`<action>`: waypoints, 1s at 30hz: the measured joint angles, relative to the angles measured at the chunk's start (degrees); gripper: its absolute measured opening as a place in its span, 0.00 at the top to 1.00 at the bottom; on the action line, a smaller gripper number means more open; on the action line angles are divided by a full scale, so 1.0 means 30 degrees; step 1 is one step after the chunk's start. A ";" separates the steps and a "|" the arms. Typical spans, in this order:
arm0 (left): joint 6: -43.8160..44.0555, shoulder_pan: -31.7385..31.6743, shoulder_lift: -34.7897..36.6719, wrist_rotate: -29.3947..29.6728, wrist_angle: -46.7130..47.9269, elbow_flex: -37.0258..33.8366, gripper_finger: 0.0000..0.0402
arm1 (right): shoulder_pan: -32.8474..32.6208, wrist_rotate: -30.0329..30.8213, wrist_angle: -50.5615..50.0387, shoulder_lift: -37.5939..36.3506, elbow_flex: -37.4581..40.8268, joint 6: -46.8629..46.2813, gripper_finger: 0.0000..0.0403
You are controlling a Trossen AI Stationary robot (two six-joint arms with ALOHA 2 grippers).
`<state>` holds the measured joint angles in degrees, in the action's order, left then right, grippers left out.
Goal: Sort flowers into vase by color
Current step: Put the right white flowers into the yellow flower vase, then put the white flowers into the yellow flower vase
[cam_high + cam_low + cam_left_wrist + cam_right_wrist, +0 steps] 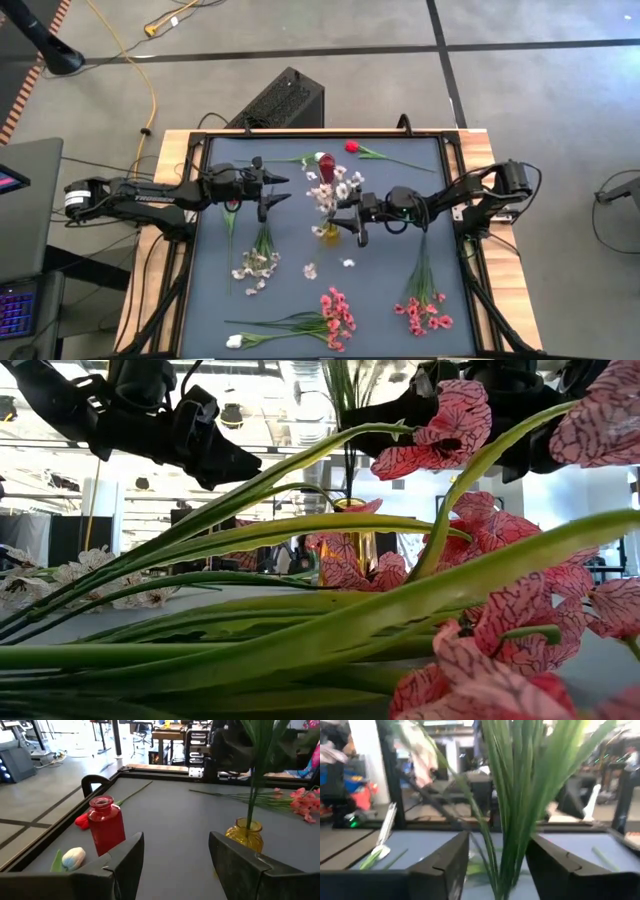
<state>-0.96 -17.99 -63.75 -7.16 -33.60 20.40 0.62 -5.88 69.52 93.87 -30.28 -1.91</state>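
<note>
A yellow vase [329, 236] stands mid-table and holds a pale pink-white spray [331, 190] upright on green stems [512, 805]. My right gripper [497, 865] is open, level, with one finger on each side of those stems [345, 220]. My left gripper [283, 190] hangs open left of the vases, nothing between its fingers [175, 865]. A red vase [106, 822] stands toward the far edge [327, 167]. Beside it lie a red rosebud [352, 147] and a white bud [74, 857]. Other flowers lie flat: a pale spray [258, 262] and pink clusters [335, 315], [425, 310].
A white bud on a long stem [235, 340] lies at the near left. Loose pale blossoms [310, 270] lie near the yellow vase. Pink flowers and green leaves [480, 620] fill the low view close to the camera. A raised frame [195, 140] edges the mat.
</note>
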 joint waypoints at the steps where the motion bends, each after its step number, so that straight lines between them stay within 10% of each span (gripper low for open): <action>1: -0.0001 0.0006 0.0000 -0.0005 0.0004 0.0000 0.47 | -0.0033 -0.0174 -0.0477 -0.0083 0.0000 0.0004 0.43; 30: -0.0028 0.0006 0.0000 -0.0007 0.0106 0.0000 0.47 | -0.0326 -0.0199 -3.0648 -0.6852 -0.7938 0.0209 0.38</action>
<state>-1.04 -17.98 -63.75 -7.18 -33.28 20.40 -0.36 -6.48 -22.42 73.32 -54.10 -1.28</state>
